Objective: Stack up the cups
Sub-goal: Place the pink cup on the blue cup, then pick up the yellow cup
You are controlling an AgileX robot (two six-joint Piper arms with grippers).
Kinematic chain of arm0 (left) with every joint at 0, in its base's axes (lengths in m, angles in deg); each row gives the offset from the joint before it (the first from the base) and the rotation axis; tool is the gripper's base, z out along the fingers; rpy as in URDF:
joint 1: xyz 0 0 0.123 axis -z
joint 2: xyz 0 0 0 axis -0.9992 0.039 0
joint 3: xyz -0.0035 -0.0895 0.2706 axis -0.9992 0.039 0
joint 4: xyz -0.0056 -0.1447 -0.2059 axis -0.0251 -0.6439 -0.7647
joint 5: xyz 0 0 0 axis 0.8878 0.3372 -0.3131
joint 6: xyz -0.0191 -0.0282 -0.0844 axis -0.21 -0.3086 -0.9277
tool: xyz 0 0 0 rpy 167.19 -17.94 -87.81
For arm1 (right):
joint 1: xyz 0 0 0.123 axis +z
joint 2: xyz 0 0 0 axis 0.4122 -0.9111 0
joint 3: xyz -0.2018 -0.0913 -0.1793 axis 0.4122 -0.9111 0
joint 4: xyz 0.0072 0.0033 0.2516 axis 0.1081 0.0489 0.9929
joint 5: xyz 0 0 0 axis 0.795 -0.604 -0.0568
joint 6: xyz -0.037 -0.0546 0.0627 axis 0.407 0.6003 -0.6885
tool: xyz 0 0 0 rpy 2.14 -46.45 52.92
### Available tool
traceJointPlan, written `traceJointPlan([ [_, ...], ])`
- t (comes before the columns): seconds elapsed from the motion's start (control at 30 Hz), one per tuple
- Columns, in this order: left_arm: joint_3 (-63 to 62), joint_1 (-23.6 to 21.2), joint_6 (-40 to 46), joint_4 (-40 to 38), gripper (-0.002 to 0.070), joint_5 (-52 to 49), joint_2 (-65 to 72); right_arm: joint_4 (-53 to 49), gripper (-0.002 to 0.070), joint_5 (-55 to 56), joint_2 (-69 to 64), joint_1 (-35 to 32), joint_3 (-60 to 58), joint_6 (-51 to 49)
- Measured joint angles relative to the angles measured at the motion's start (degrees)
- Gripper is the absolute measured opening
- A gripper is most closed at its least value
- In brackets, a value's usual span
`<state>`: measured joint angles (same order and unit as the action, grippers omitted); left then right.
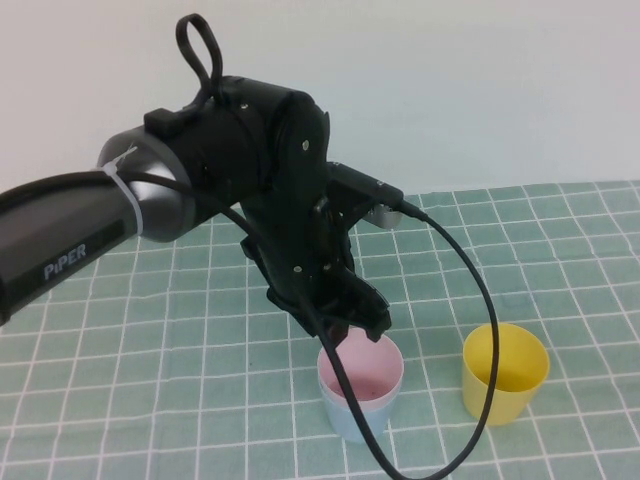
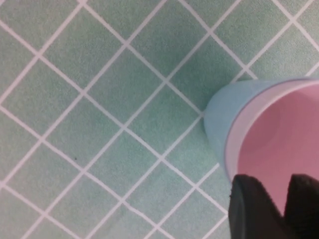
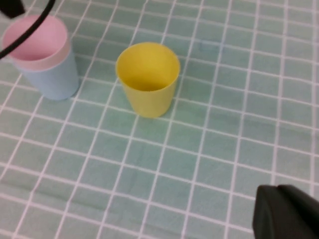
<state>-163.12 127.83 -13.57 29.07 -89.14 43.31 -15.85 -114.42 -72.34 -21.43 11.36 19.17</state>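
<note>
Directly beneath the left tool (image 1: 350, 322) stands the pink cup (image 1: 362, 368), nested inside the blue cup (image 1: 345, 418) on the green gridded worktop (image 1: 150, 400). The left tool hangs over the pink cup's far rim, its two dark fingertips (image 2: 254, 209) slightly parted and opening, with nothing between them, one lying over the rim. Off to this tool's right, apart from the stack, the yellow cup (image 1: 505, 372) stands upright and alone. The right tool (image 3: 286, 214) shows only as a dark edge in the corner of its own wrist view, well back from the yellow cup; it is shut.
</note>
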Motion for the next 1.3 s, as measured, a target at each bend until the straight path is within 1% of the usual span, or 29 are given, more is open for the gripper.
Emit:
traceJointPlan([
  [0.07,0.0,0.0,-0.3,0.7,0.016,-0.2,-0.2,1.5,-0.0001,-0.6,-1.2,0.2,0.0,0.9],
  [0.1,0.1,-0.2,-2.0,1.5,0.0136,0.0,-3.1,2.2,-0.0001,-0.9,-2.0,0.5,0.0,1.4],
  [0.13,0.0,0.0,-1.7,1.4,0.0148,0.1,-1.6,2.8,-0.0001,-1.2,-2.8,0.6,0.0,1.9],
  [0.2,0.0,0.0,-3.3,2.6,0.0114,0.9,-3.6,4.5,-0.0001,-1.5,-4.5,1.4,0.0,3.5],
  [0.27,0.0,0.0,-5.1,3.7,0.0057,1.5,-6.5,6.0,-0.0001,-1.5,-5.9,2.5,0.0,4.5],
  [0.3,0.0,0.0,-6.0,4.1,0.0041,1.5,-7.7,6.7,-0.0001,-1.3,-6.8,3.3,0.0,5.0],
  [0.43,0.3,0.0,-9.9,5.7,0.0,1.1,-14.2,7.9,-0.0001,-0.9,-10.4,7.1,0.0,6.5],
  [0.57,2.1,0.0,-12.5,7.3,0.0001,-1.2,-19.9,8.0,-0.0001,-0.7,-14.9,10.7,0.0,7.9],
  [0.67,5.3,0.0,-15.1,10.8,0.0001,-4.6,-23.8,8.0,-0.0001,-0.4,-19.3,13.2,0.6,8.9],
  [0.8,12.0,0.0,-18.9,12.9,0.0,-4.1,-30.4,7.4,0.0007,1.2,-26.6,15.2,2.8,9.3],
  [0.87,16.0,0.0,-20.0,12.9,0.0,-3.1,-34.3,6.8,0.0038,2.6,-30.4,15.7,4.5,9.3],
  [0.9,18.1,0.0,-20.3,12.9,0.0,-2.6,-35.8,6.4,0.0066,3.2,-32.6,15.8,5.7,9.4],
  [1.03,25.2,0.0,-21.4,13.1,0.0,0.4,-42.4,5.7,0.0236,5.2,-41.8,16.0,11.5,9.6],
  [1.1,27.8,0.0,-22.3,14.1,0.0,1.4,-45.3,5.2,0.0291,5.8,-46.6,16.0,14.9,10.1],
  [1.2,30.8,0.0,-22.7,16.2,0.0,2.7,-48.3,3.3,0.0326,6.4,-54.8,16.0,19.8,10.2],
  [1.3,31.6,-0.2,-23.1,18.9,0.0,2.9,-50.5,0.9,0.0337,6.8,-62.1,16.0,24.2,9.4],
])
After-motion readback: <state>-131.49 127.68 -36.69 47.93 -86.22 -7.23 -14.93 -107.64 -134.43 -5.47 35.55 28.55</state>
